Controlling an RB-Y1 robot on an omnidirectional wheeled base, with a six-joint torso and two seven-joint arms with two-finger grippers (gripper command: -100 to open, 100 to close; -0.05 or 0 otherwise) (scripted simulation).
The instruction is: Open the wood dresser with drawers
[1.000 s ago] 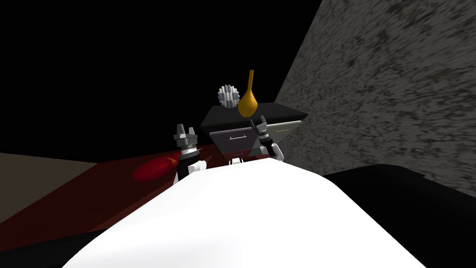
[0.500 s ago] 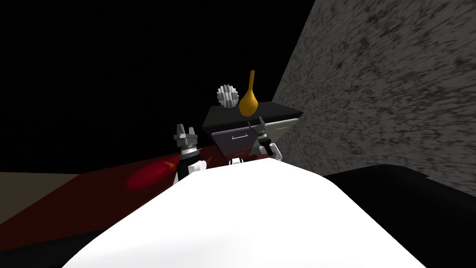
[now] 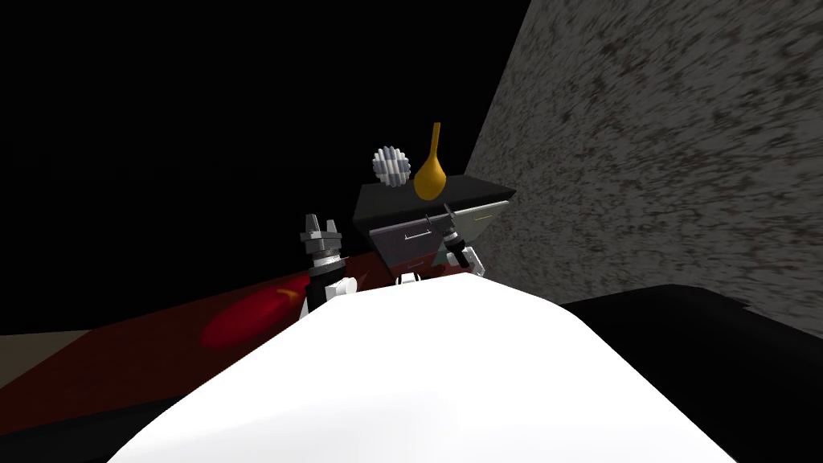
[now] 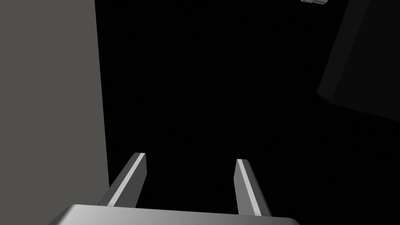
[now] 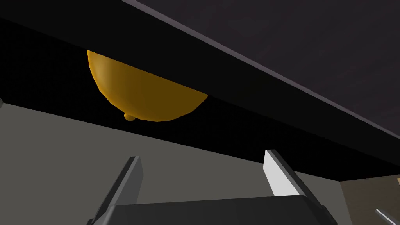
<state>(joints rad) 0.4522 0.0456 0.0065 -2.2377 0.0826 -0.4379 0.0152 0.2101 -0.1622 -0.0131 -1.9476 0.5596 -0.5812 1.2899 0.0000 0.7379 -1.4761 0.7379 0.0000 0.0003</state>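
Just beyond right gripper (image 5: pixel 202 156), dresser (image 5: pixel 293 39) and vase (image 5: pixel 144 93)

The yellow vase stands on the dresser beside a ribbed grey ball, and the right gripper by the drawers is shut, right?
No, the right gripper is open: the right wrist view shows its fingers apart, gripping nothing. The yellow vase does stand on the dresser beside the ribbed grey ball.

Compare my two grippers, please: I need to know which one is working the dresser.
The right gripper is at the dresser front, just under its dark top; the left gripper stands apart, off to the dresser's left. The right one faces the top's edge and the amber vase; the left faces a black area. Both are open, holding nothing.
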